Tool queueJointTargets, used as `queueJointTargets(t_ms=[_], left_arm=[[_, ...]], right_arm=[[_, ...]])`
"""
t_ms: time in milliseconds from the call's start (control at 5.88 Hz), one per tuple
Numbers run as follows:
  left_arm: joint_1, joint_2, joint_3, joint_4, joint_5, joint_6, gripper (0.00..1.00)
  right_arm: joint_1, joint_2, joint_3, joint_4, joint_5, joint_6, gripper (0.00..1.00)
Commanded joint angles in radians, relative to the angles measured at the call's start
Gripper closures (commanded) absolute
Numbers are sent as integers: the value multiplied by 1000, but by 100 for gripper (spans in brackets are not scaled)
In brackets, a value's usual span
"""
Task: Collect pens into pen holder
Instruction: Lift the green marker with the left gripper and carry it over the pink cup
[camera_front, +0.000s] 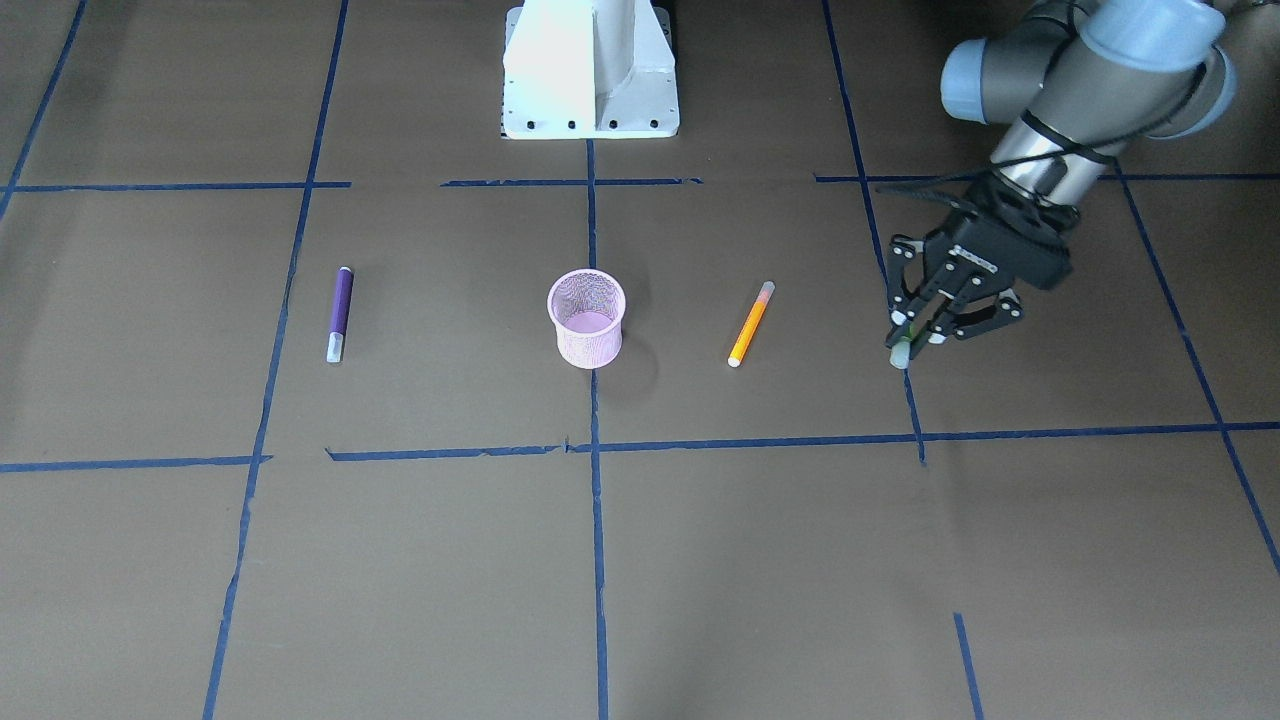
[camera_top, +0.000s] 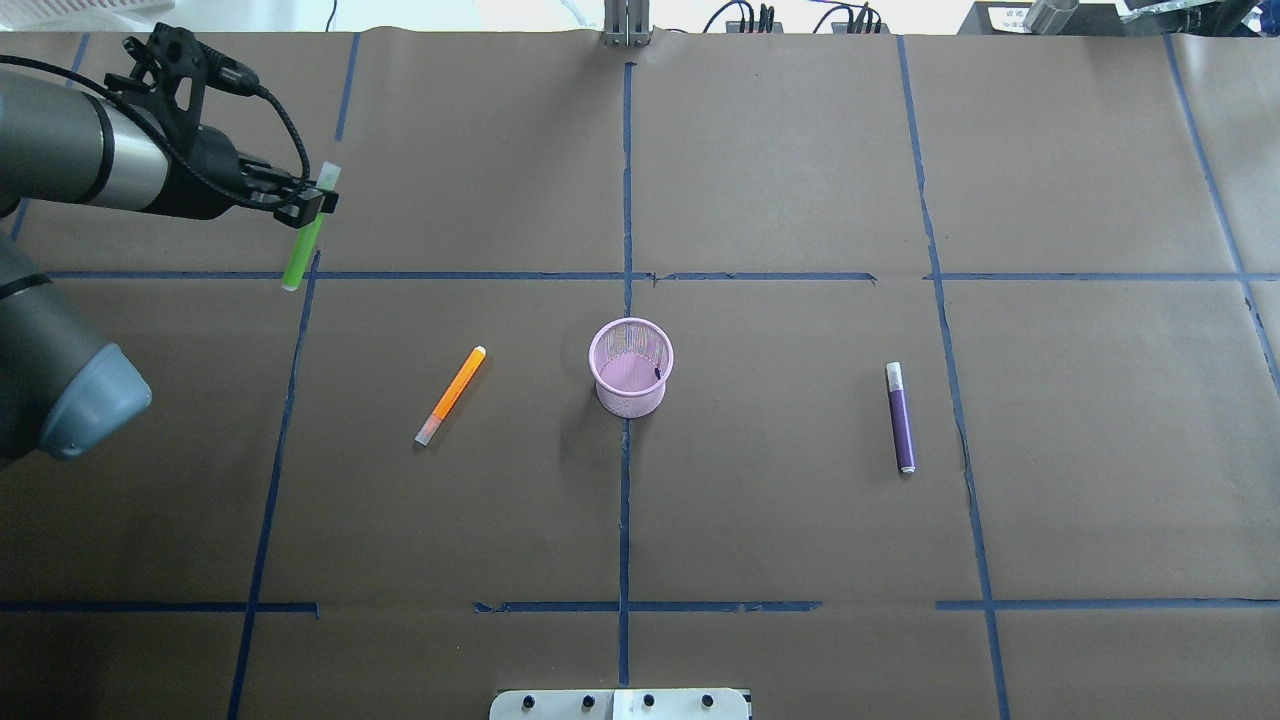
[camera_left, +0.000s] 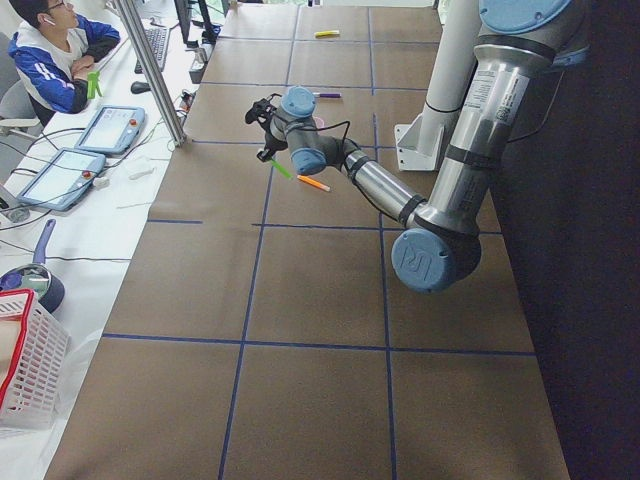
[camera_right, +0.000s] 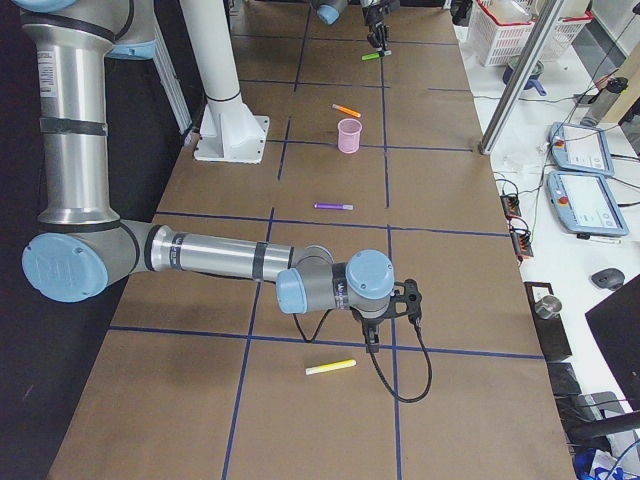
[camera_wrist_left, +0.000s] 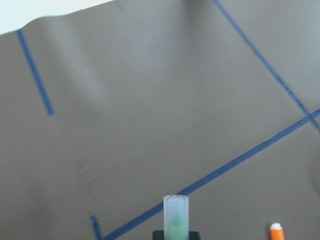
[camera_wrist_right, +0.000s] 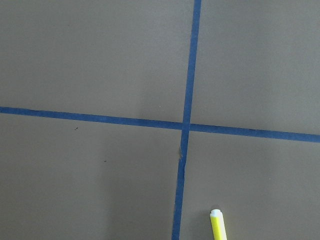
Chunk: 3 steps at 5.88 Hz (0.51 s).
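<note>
The small round pink wire-mesh pen holder (camera_top: 631, 366) stands upright mid-table on a blue tape line (camera_top: 625, 500) across the brown paper-covered table (camera_top: 800, 150). I note the slim orange pen (camera_top: 451, 395) lying near it on the robot's left, and the slim purple pen (camera_top: 899, 416) farther off on the right. The left gripper (camera_top: 318, 203) is clamped on the slim green pen (camera_top: 303, 245), well apart from the holder; it is held clear of the paper. The right gripper (camera_right: 372, 340) appears only in the right side view, near a yellow pen (camera_right: 330, 367). I cannot tell its finger state.
</note>
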<state>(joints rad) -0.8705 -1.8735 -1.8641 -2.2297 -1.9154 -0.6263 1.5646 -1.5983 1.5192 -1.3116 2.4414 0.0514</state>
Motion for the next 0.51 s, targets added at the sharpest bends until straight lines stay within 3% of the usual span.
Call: queueJointTargets(t_ms=[0,170,340], left_arm=[[135,-1,-34,-238,225,-119,100],[222,-9,-17,-387,301,-195,100],[275,-42,-11,-453,378,-203,100]], right_arm=[[0,0,1,0,1,1,0],[0,0,2,0,1,1,0],[0,1,2,0,-2,-1,0]])
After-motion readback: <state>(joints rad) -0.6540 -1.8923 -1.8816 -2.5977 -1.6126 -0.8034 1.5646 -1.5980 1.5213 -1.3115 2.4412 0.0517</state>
